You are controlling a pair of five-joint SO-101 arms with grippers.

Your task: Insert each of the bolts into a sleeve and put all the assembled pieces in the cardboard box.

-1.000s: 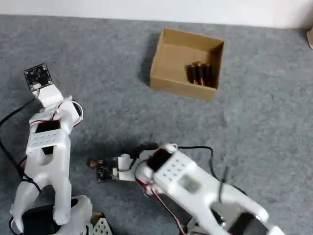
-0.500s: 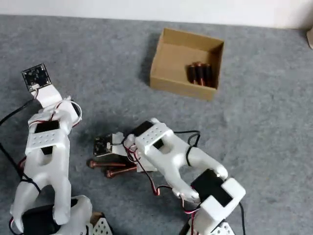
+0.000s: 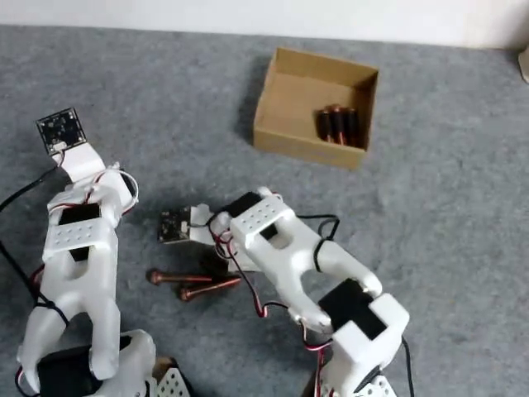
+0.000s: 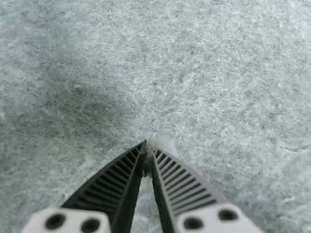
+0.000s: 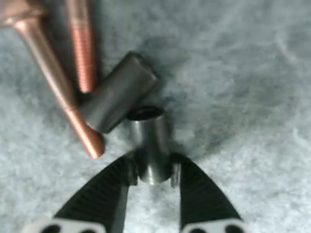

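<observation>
R end effector (image 5: 151, 171) grips flat-lying sleeve (image 5: 149, 141); lift straight, clear of 2nd sleeve (image 5: 119, 99) just ahead. L end effector (image 4: 147, 151) closed, empty.

Likely a robotics lab: white arms (image 3: 78, 248) on a grey felt table (image 3: 165, 107), plain wall (image 3: 207, 15) behind.
</observation>
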